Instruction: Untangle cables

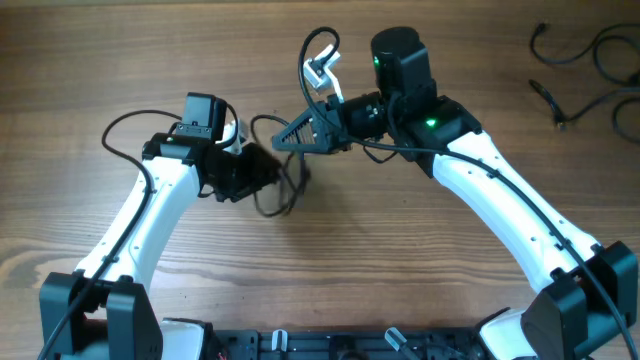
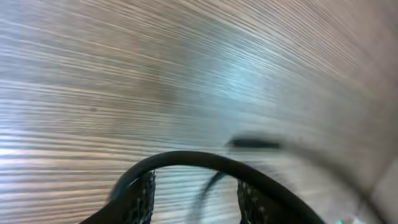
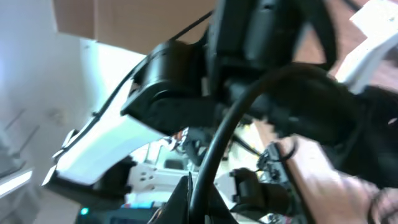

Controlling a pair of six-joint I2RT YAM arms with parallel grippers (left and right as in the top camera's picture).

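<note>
Overhead, the two arms meet almost tip to tip over the wooden surface (image 1: 120,60), with the cable loop (image 1: 272,196) in the small space between them. The left gripper (image 1: 258,172) points toward the right gripper (image 1: 284,142), which points back at it with its fingers drawn to a narrow wedge.

In the right wrist view a black cord rises from between those fingers and arcs away toward the left arm. From this I judge the right fingers pinched on the cable loop, though the contact itself sits at the frame's edge.

The left wrist view shows the left fingers (image 2: 146,194) apart with a plain gap. The cord arches crosswise over their tips from one finger to the other, and whether it touches them I cannot tell. A blurred plug end (image 2: 255,144) lies farther out ahead of them.

So the cord runs across the left fingers' gap, not down into it, and its slack sags just beyond and to one side of the left tips. The left arm is nearer that slack. To draw the loop apart, it would likely need to turn or advance so the cord falls between its fingers.

Other loose strands (image 1: 585,60) lie well apart, behind the right fingers.
</note>
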